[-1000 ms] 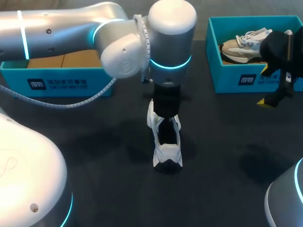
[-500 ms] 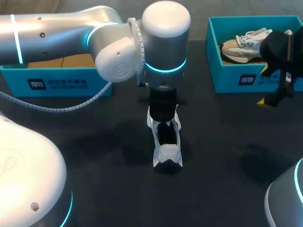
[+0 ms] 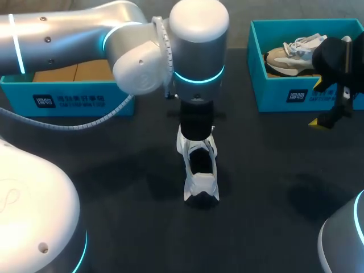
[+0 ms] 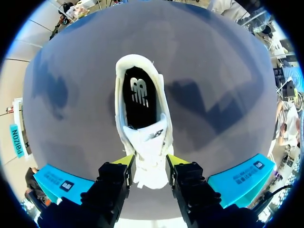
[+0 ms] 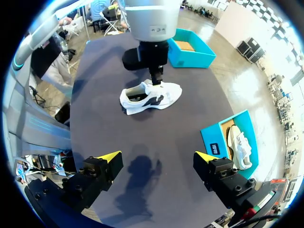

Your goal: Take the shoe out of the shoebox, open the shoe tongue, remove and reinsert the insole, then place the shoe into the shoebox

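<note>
White low-top sneaker standing upright on its sole near the middle of the dark table, out of either box, with the left gripper directly above its forefoot. In the left wrist view the two yellow-tipped fingers stand only narrowly apart and press from both sides on the white padded tongue, so the jaws appear closed on it; the black printed insole lies flat inside the shoe, visible through the collar ahead of the fingers. The right gripper hangs near the table's right edge, jaws spread wide and holding nothing. An open turquoise cardboard shoebox with a bare brown floor sits on the left arm's side; a second turquoise shoebox on the right holds a beige-and-white sneaker. The step in hand is judged to be opening the tongue. To do it well, the pull should run up and toward the toe in line with the shoe, slowly, because nothing braces the heel and the light shoe is likely to tip or lift. The free right gripper could steady the heel before the insole is drawn out.
</note>
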Available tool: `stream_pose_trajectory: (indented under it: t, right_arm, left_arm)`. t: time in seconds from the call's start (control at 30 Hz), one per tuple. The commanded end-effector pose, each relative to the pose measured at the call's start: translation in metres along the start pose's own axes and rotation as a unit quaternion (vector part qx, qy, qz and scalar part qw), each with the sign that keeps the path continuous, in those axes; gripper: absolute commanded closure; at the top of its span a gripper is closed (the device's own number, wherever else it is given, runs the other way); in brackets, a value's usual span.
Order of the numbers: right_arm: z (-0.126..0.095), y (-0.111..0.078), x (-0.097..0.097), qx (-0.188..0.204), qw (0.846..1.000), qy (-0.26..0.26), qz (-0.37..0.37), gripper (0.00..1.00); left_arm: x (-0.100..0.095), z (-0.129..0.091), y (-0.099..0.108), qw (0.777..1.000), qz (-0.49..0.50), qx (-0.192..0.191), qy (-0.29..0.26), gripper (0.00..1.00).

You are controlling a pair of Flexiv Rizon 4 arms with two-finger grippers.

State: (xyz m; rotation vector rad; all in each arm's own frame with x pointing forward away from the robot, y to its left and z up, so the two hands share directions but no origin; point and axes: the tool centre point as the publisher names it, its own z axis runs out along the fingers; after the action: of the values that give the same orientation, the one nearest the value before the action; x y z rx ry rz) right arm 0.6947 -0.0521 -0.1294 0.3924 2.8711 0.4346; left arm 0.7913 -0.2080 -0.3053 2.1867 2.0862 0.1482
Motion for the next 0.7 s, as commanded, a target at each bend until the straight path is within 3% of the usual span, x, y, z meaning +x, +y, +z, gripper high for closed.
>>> stream_pose_trajectory:
  t: [0.03,0.37,0.5,0.57,0.63,0.7]
  right_arm:
    - [0.001,0.001,-0.002,0.001,1.0,0.002,0.0,0.0]
    - [0.001,0.001,-0.002,0.001,1.0,0.002,0.0,0.0]
    - [0.001,0.001,-0.002,0.001,1.0,0.002,0.0,0.0]
    - [0.001,0.001,-0.002,0.001,1.0,0.002,0.0,0.0]
    - [0.001,0.001,-0.002,0.001,1.0,0.002,0.0,0.0]
    - [0.001,0.001,-0.002,0.001,1.0,0.002,0.0,0.0]
  left_arm:
    - [-0.001,0.004,0.0,1.0,0.004,0.003,0.003,0.61]
    - [-0.013,0.014,-0.013,1.0,0.019,0.019,0.009,0.67]
    - [-0.016,0.011,-0.014,1.0,0.018,0.016,0.003,0.78]
    - [-0.016,0.011,-0.015,1.0,0.016,0.018,0.001,1.0]
    - [-0.015,0.014,-0.018,1.0,0.014,0.021,0.001,1.0]
    - [-0.013,0.016,-0.021,1.0,0.009,0.026,0.001,0.91]
